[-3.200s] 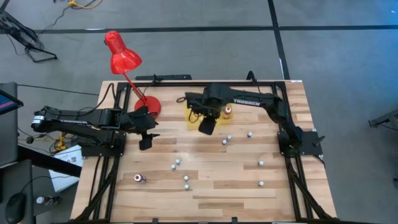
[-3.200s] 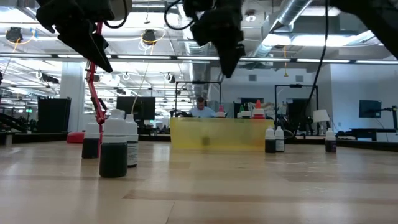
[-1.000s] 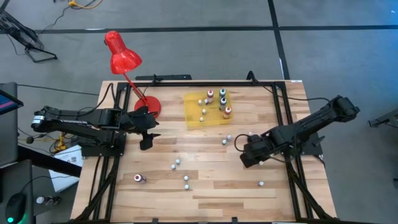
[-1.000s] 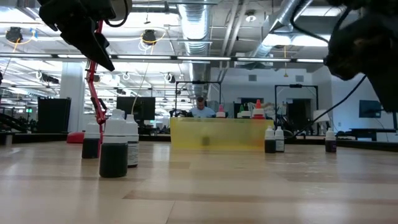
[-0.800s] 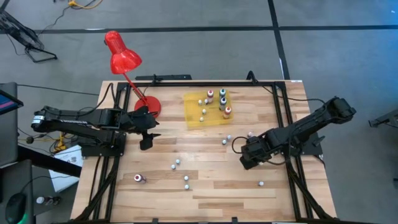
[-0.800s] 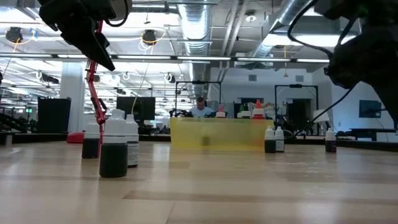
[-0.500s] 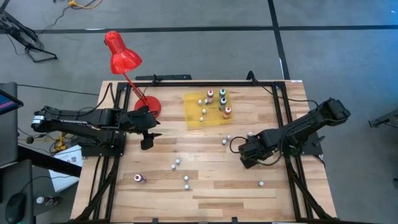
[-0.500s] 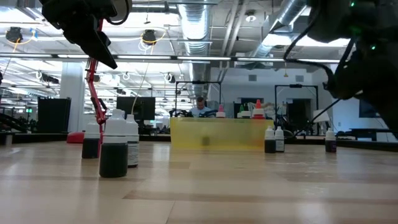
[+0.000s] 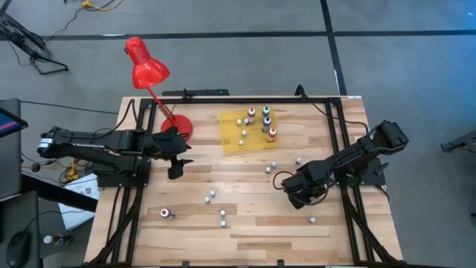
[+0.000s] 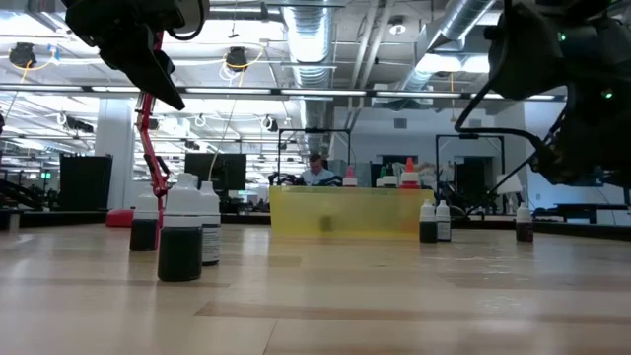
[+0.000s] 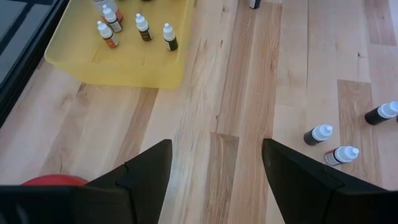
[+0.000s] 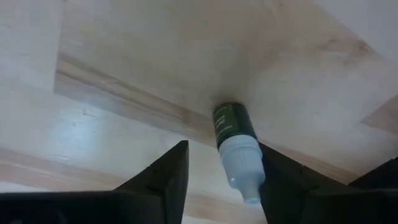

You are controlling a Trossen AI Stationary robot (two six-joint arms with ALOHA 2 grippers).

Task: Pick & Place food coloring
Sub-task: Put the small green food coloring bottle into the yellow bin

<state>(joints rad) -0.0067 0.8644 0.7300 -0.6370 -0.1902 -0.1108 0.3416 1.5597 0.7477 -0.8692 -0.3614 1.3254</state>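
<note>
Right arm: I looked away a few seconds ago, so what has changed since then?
The right gripper left the yellow tray, swung out to the table's right side and came down around a green bottle, which stands between its fingers. The left gripper, the lamp and the other bottles stayed put.

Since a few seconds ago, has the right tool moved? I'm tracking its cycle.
Yes. The right tool has left the yellow tray and come down toward the table's near right, around a green bottle.
</note>
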